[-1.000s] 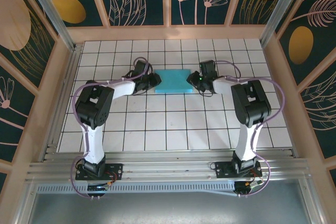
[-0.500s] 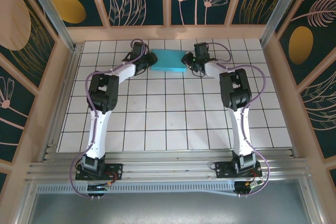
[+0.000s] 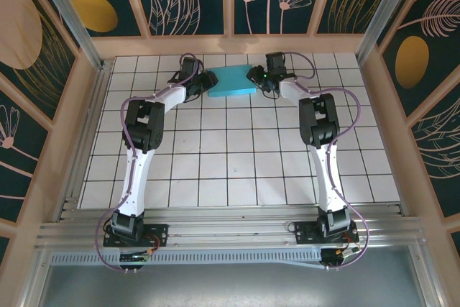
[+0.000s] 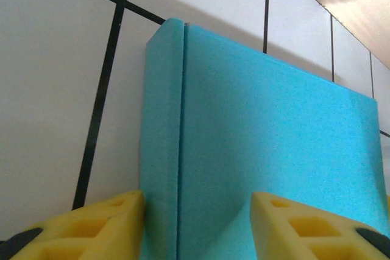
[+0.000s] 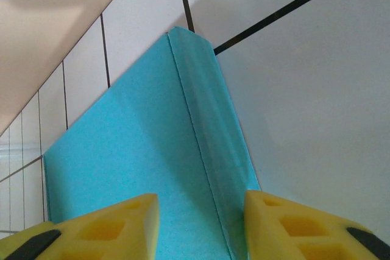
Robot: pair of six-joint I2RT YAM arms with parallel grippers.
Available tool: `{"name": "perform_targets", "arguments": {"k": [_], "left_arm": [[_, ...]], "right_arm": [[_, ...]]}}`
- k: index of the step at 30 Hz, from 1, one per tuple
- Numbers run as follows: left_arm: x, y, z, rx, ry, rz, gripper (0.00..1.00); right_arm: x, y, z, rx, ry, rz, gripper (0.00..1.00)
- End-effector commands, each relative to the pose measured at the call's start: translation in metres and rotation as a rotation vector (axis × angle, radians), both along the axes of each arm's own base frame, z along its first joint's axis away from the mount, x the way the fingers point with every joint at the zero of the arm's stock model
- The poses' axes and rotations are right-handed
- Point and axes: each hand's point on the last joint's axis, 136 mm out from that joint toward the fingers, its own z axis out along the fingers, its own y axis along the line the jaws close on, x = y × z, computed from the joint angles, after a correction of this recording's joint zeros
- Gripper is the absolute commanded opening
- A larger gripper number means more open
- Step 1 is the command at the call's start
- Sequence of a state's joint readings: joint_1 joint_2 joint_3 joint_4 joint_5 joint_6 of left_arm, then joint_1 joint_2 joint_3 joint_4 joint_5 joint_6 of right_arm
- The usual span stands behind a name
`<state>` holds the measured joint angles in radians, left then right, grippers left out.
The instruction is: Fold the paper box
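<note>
The paper box (image 3: 228,83) is a closed, shallow turquoise rectangle lying on the white tiles near the table's far edge, its right end turned slightly away. My left gripper (image 3: 206,82) is at its left end and my right gripper (image 3: 253,79) at its right end. In the left wrist view the yellow fingers (image 4: 116,226) of the left gripper (image 4: 198,223) stand apart around the box (image 4: 262,126), one against its side wall. In the right wrist view the right gripper (image 5: 201,223) is open astride the box (image 5: 140,150) and its folded side.
The wooden back wall (image 3: 230,44) runs just behind the box. Wooden side walls (image 3: 68,134) close in the tiled table (image 3: 230,170). Both arms reach far forward from their bases, cables looping beside them.
Both arms carried the box from the table's middle toward the far edge. In the last half second the box turned slightly and both pairs of jaws widened.
</note>
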<state>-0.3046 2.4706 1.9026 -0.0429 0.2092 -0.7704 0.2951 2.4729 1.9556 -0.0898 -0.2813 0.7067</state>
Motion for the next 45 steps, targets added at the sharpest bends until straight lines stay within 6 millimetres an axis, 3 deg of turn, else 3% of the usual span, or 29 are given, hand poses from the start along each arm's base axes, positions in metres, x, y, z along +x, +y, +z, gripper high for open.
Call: {"name": "perform_targets", "arguments": {"k": [1,7,13,17,20,24,27,29,30,33,34,41,45], "left_arm": [[-0.002,-0.019,0.018,-0.039,-0.018,-0.074,0.53],[0.001,-0.014,0.031,-0.021,-0.046,-0.077,0.64],[-0.002,-0.005,0.072,0.020,-0.123,-0.078,0.77],[-0.011,0.005,0.120,0.051,-0.207,-0.067,0.82],[-0.030,0.017,0.170,0.076,-0.296,-0.053,0.84],[-0.075,0.039,0.233,0.118,-0.437,-0.036,0.85],[-0.116,0.066,0.268,0.179,-0.539,0.010,0.85],[-0.142,0.082,0.273,0.217,-0.581,0.039,0.87],[-0.155,0.090,0.273,0.235,-0.599,0.057,0.88],[-0.186,0.111,0.266,0.302,-0.634,0.093,0.94],[-0.196,0.119,0.258,0.324,-0.632,0.112,0.99],[-0.258,0.177,0.207,0.508,-0.682,0.279,0.99],[-0.276,0.199,0.183,0.626,-0.686,0.335,0.99]], "right_arm": [[-0.016,0.024,0.026,0.003,0.001,0.069,0.44],[-0.013,0.014,0.058,-0.056,-0.061,0.053,0.53],[-0.009,-0.003,0.101,-0.118,-0.137,0.049,0.69],[-0.010,-0.020,0.144,-0.156,-0.213,0.038,0.76],[-0.018,-0.034,0.186,-0.205,-0.293,0.043,0.78],[-0.048,-0.055,0.237,-0.314,-0.420,0.061,0.80],[-0.079,-0.075,0.258,-0.364,-0.504,0.056,0.80],[-0.100,-0.090,0.261,-0.362,-0.548,0.043,0.85],[-0.111,-0.098,0.260,-0.363,-0.567,0.030,0.98],[-0.143,-0.128,0.244,-0.422,-0.594,-0.043,0.99],[-0.153,-0.136,0.236,-0.453,-0.601,-0.057,0.99],[-0.224,-0.204,0.160,-0.664,-0.691,-0.236,0.99],[-0.239,-0.233,0.122,-0.735,-0.686,-0.265,0.99]]}}
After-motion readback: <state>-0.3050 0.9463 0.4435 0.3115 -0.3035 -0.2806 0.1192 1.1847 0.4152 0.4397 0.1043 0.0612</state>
